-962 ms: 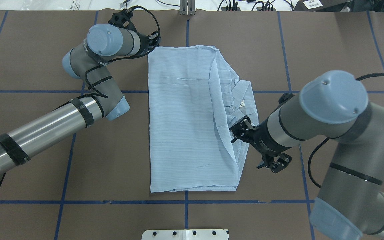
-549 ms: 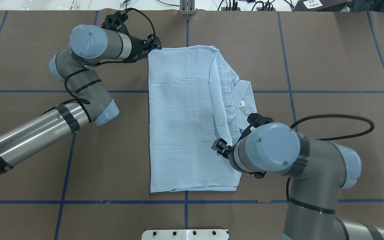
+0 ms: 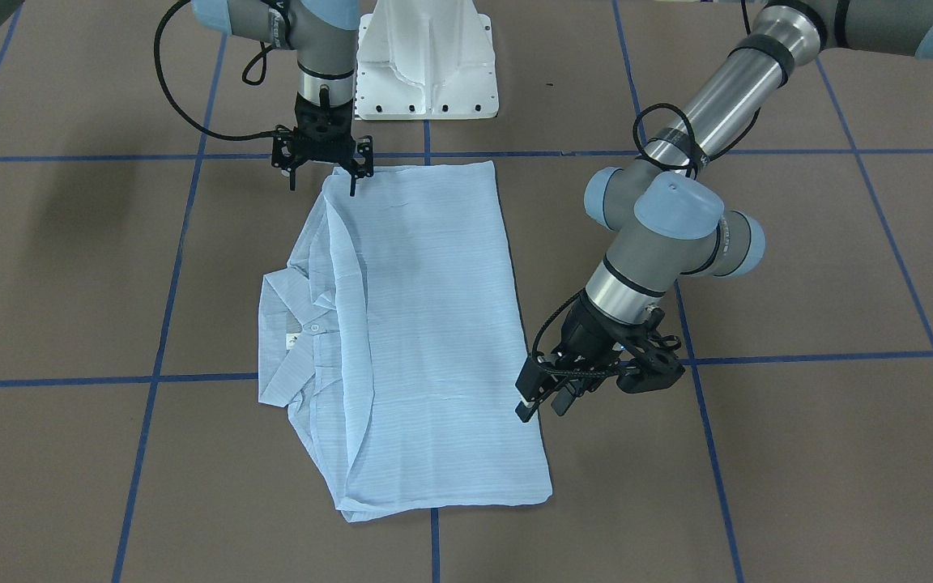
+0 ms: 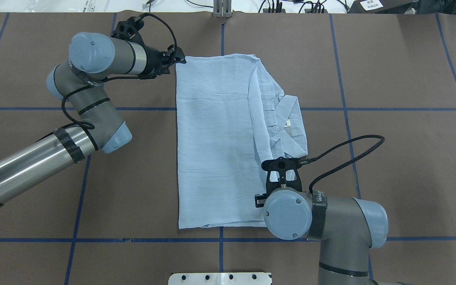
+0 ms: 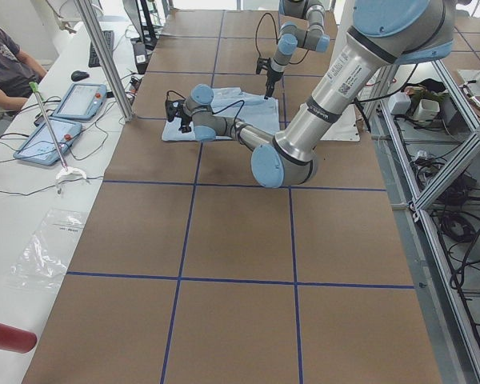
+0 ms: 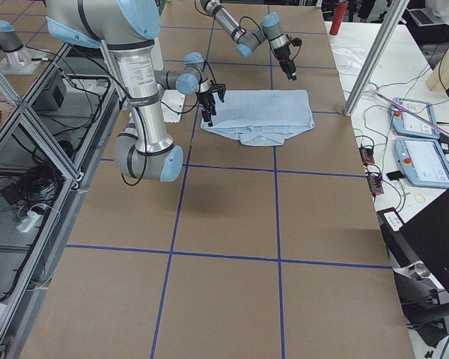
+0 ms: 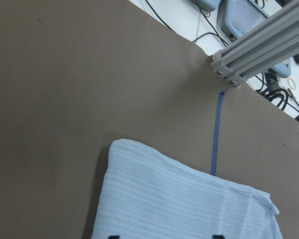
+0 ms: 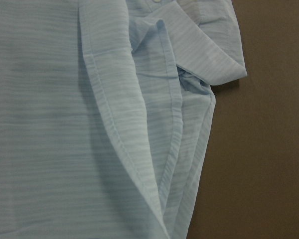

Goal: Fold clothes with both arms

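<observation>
Pale blue striped shirt point(image 4: 216, 158) lies flat, folded lengthwise; collar point(image 4: 293, 118) juts sideways.

Brown table point(image 4: 410, 59) with blue tape grid point(image 4: 152, 239), white pedestal base point(image 3: 426, 57), two tablets point(image 5: 82, 100) on side bench point(image 5: 16, 200), person point(image 5: 4, 68) beside them.

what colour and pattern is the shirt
The shirt is light blue with fine, faint stripes; the right wrist-mounted view shows it best.
</observation>
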You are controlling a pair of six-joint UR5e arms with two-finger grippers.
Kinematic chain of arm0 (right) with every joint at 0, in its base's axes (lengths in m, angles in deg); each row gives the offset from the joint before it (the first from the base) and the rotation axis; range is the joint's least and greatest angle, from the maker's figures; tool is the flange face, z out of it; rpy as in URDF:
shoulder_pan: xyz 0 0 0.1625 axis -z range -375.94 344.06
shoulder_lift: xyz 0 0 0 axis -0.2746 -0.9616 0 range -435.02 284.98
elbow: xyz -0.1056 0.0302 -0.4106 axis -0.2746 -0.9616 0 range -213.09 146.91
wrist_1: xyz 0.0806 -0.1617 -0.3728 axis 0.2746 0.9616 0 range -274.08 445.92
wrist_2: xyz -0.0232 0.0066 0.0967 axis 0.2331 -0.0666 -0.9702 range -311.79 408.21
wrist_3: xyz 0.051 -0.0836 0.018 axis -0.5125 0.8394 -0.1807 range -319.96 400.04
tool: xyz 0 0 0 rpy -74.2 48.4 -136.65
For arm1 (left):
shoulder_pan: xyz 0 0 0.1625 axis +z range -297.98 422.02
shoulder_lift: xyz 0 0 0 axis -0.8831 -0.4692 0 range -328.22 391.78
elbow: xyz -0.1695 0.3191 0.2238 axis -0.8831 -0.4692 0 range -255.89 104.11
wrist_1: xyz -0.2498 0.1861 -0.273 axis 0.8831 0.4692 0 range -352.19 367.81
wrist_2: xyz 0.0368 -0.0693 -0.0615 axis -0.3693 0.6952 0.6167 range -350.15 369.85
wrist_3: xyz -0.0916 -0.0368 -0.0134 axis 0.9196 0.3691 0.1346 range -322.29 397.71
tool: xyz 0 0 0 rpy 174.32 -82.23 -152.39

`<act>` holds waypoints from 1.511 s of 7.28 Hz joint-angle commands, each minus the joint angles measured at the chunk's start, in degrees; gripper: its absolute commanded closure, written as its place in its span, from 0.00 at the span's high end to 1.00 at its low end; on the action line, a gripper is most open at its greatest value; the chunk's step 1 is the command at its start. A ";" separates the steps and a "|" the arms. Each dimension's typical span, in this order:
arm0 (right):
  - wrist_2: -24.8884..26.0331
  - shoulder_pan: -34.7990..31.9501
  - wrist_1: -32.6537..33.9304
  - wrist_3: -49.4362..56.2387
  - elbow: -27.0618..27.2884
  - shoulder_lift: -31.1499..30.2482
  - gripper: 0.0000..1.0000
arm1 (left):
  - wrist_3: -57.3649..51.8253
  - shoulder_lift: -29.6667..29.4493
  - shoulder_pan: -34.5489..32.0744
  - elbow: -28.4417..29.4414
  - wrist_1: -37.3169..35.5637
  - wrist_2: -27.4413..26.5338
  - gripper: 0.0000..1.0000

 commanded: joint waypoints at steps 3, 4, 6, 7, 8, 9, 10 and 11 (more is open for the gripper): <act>-4.18 -9.35 -3.38 12.58 -9.29 4.13 1.00 | -0.09 0.73 -0.78 -1.53 -0.50 0.11 0.68; -7.26 -12.87 -3.29 18.98 -9.65 3.60 1.00 | -0.09 0.73 -0.87 -1.54 -0.50 0.11 0.68; -8.87 -14.83 -3.38 20.01 -7.82 -2.35 1.00 | -0.09 0.82 -0.96 -1.89 -0.59 0.11 0.68; -13.05 -15.97 -2.94 19.05 -4.06 -3.25 1.00 | -0.09 0.82 -2.44 -1.97 -1.29 2.72 0.68; -15.35 -15.81 -2.94 10.25 -2.20 -2.48 1.00 | -0.09 1.51 -3.15 -2.84 -1.29 4.66 0.68; -15.55 -14.76 -3.64 -0.62 -1.75 -2.21 1.00 | -0.09 2.04 -3.16 -3.55 -1.29 4.77 0.68; -15.55 -13.62 -4.25 -9.78 -0.26 -0.90 1.00 | -0.09 2.74 -3.16 -4.60 -1.38 4.77 0.68; -15.20 -10.91 -4.87 -22.66 1.58 -0.80 1.00 | -0.09 3.36 -3.16 -5.31 -1.38 4.77 0.68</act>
